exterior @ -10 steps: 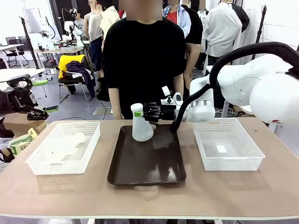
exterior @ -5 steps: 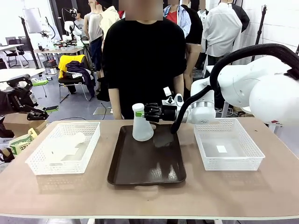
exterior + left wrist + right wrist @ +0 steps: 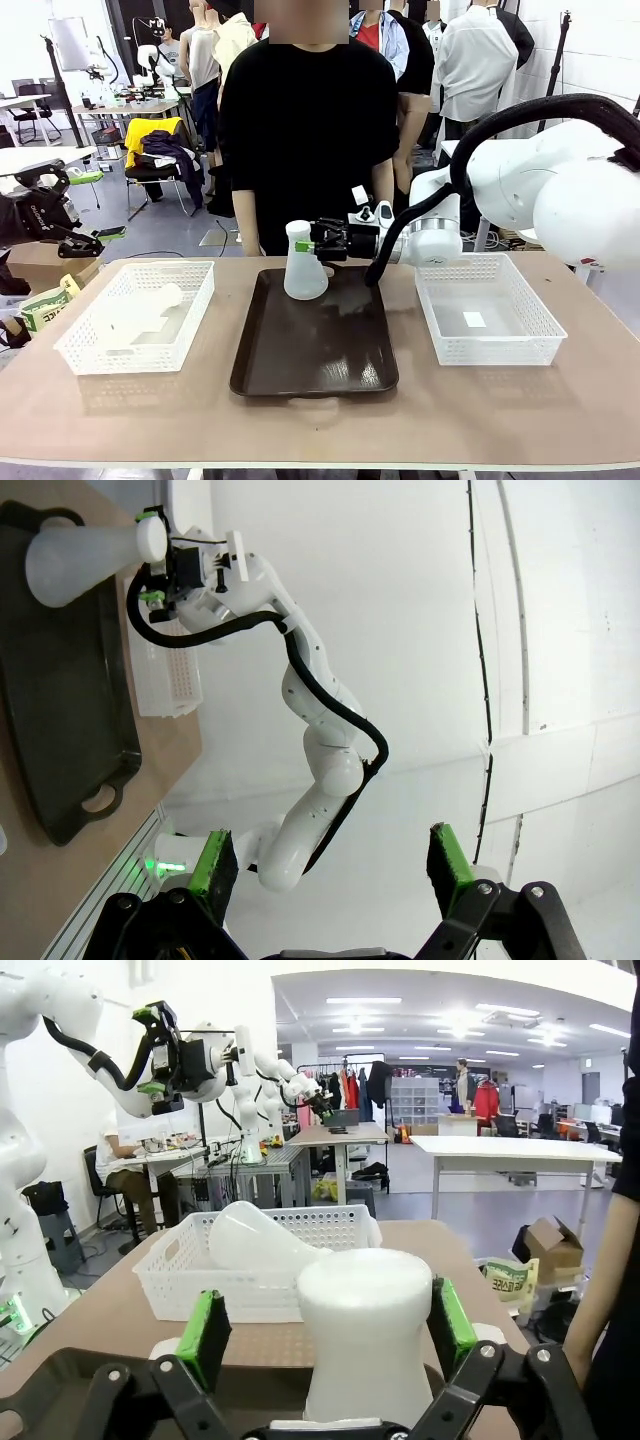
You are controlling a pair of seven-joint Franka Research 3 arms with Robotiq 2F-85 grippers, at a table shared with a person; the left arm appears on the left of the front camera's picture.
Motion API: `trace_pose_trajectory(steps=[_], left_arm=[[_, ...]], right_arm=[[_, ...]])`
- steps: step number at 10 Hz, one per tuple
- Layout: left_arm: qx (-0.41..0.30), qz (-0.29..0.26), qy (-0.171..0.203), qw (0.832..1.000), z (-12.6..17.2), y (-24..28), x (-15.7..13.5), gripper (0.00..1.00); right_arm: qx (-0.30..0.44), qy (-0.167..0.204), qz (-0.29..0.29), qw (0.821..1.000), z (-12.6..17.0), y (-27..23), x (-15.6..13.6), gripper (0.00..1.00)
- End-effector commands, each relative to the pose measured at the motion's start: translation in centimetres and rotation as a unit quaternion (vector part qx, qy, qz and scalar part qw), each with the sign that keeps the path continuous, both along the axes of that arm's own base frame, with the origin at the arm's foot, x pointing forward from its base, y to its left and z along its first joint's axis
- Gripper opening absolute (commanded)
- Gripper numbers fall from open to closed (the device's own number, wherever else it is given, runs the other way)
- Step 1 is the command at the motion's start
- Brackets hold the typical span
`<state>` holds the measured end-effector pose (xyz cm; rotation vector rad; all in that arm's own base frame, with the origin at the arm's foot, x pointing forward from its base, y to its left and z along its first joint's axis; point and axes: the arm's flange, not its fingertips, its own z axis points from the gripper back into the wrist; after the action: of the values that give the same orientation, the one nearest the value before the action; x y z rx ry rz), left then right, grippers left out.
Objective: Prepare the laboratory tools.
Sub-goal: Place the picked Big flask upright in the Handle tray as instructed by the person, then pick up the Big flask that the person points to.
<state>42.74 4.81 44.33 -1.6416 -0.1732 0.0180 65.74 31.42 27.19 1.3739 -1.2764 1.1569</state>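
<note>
My right claw (image 3: 306, 246) is open. Its two fingers sit on either side of the neck of a flask (image 3: 304, 280) and do not squeeze it. That flask stands up straight at the far end of the brown tray (image 3: 315, 350), in the middle of the counter (image 3: 320, 430). The other flask (image 3: 140, 308) lies on its side in the white basket (image 3: 75, 345) on the left. My left claw (image 3: 330, 855) is wide open and holds nothing.

A dark brown tray (image 3: 315, 350) lies at the middle of the table (image 3: 320, 425), running from the far edge towards the near one. The white lattice left basket (image 3: 120, 360) sits by the left edge and the right basket (image 3: 500, 352) by the right edge, with a small white slip (image 3: 474, 320) on its floor. A person in a black shirt (image 3: 305, 130) stands at the far edge, behind the tray.
</note>
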Motion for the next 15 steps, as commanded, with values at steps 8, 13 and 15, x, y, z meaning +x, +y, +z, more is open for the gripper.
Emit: trace_pose_trajectory(steps=[8, 13, 15], left_arm=[[-0.005, -0.002, -0.004, 1.0, 0.2, 0.1, -0.2, 1.0], [-0.005, -0.002, -0.004, 1.0, 0.2, 0.1, -0.2, 1.0], [-0.005, -0.002, -0.004, 1.0, 0.2, 0.1, -0.2, 1.0]], right_arm=[[-0.004, 0.034, 0.007, 0.999, 1.2, 0.0, -0.6, 1.0], [-0.004, 0.034, 0.007, 0.999, 1.2, 0.0, -0.6, 1.0], [-0.051, 0.035, -0.005, 0.998, 2.2, -0.2, -0.9, 1.0]])
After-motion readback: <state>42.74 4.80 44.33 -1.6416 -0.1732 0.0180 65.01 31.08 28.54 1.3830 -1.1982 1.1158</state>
